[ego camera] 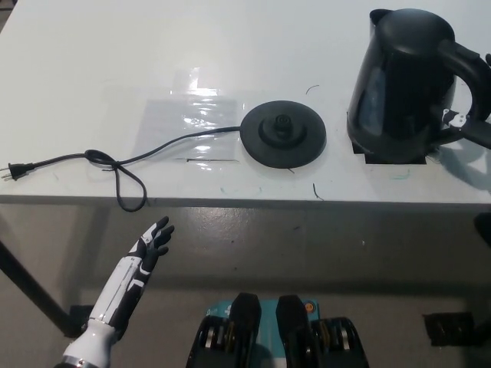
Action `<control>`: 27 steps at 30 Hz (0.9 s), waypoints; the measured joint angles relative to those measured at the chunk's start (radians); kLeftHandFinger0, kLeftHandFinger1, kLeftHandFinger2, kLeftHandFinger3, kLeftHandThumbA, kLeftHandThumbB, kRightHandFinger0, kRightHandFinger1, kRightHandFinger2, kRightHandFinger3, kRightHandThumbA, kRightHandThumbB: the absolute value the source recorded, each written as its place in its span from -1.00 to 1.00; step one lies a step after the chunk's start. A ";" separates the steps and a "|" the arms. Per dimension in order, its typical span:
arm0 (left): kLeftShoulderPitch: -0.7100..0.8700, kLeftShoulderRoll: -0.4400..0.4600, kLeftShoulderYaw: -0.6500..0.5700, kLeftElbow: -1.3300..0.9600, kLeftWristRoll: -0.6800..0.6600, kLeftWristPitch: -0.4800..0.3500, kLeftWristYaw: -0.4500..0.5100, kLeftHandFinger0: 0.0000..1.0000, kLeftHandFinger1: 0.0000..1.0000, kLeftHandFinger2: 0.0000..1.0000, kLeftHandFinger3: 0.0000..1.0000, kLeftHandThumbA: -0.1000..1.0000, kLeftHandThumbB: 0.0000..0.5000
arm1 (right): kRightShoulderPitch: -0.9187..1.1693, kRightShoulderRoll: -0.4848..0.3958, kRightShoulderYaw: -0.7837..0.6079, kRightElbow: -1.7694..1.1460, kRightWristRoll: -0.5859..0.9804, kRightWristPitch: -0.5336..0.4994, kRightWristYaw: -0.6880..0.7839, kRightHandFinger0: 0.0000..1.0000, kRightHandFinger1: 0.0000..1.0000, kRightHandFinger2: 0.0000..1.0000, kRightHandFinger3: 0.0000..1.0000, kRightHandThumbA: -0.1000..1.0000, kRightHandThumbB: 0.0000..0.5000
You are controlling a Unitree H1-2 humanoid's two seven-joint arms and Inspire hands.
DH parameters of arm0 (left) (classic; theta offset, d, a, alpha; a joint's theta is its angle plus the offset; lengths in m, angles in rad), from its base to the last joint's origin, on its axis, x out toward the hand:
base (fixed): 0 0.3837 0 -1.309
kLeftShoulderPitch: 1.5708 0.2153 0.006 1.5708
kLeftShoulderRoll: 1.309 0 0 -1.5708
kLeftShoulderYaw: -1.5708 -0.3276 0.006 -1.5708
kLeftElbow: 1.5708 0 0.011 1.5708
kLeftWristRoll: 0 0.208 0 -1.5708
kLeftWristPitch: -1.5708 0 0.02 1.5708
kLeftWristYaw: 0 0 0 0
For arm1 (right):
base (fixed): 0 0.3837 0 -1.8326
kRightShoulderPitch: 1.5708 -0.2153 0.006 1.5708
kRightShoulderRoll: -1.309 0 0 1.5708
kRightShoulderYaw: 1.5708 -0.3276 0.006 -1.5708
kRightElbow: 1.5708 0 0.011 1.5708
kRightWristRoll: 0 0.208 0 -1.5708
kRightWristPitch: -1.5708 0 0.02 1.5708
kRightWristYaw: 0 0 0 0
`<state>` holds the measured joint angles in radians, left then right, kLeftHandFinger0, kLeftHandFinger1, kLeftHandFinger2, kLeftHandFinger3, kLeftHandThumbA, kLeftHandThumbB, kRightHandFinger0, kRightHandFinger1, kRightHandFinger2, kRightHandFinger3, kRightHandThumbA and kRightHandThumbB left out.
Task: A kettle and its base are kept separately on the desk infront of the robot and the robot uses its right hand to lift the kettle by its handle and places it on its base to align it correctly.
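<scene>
A black kettle (399,77) stands upright at the table's right, its handle (469,73) turned to the right edge of the view. Its round black base (282,135) lies apart from it, to its left on the white table (115,54). Only a small part of my black right hand (469,126) shows at the right edge, at the lower part of the handle's loop; whether it grips the handle is hidden. My white left hand (146,253) rests open below the table's front edge at lower left.
The base's black cord (126,172) runs left across the table with a loop at the front edge and ends in a plug (11,172). A clear plastic sheet (192,123) lies left of the base.
</scene>
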<state>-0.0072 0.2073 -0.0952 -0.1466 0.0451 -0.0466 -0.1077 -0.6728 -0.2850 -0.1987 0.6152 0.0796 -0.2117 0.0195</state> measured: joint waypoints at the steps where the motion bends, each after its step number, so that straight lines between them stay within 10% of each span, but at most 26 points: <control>1: 0.000 0.000 0.000 0.000 0.000 0.000 0.000 1.00 1.00 1.00 1.00 1.00 -0.14 | 0.000 0.000 0.000 0.000 0.004 0.000 0.002 1.00 1.00 1.00 1.00 0.92 0.15; 6: -0.002 0.000 0.000 0.000 -0.001 0.002 0.000 1.00 1.00 1.00 1.00 1.00 -0.20 | 0.000 0.003 -0.020 0.000 0.036 -0.008 0.010 1.00 1.00 1.00 1.00 0.56 0.24; 7: -0.003 0.000 0.000 0.000 -0.001 0.002 0.000 1.00 1.00 1.00 1.00 1.00 -0.21 | 0.000 0.007 -0.035 0.000 0.044 -0.011 0.006 -0.17 -0.32 -0.22 0.13 -0.10 -0.33; 8: -0.004 0.000 0.000 0.000 -0.001 0.002 0.000 1.00 1.00 1.00 1.00 1.00 -0.22 | 0.000 0.013 -0.049 -0.001 0.052 -0.013 0.002 -0.57 -0.54 -0.24 0.06 -0.33 -0.22; 9: -0.004 0.000 0.000 0.000 -0.001 0.002 0.000 1.00 1.00 1.00 1.00 1.00 -0.22 | 0.000 0.021 -0.062 -0.006 0.057 -0.015 -0.008 -0.98 -0.97 -0.53 -0.38 -0.97 -0.29; 13: -0.005 0.000 -0.001 0.000 -0.001 0.003 0.000 1.00 1.00 1.00 1.00 1.00 -0.16 | 0.000 0.074 -0.101 -0.041 0.038 -0.015 -0.092 -1.00 -0.68 0.33 0.47 -1.00 -0.53; 27: -0.020 0.004 0.002 0.000 -0.003 0.005 0.000 1.00 1.00 1.00 1.00 1.00 -0.30 | -0.008 0.116 -0.145 -0.107 0.027 -0.001 -0.219 -1.00 -0.54 0.44 0.48 -1.00 -0.42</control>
<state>-0.0275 0.2116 -0.0936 -0.1463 0.0419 -0.0420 -0.1081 -0.6804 -0.1691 -0.3436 0.5084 0.1064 -0.2126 -0.1996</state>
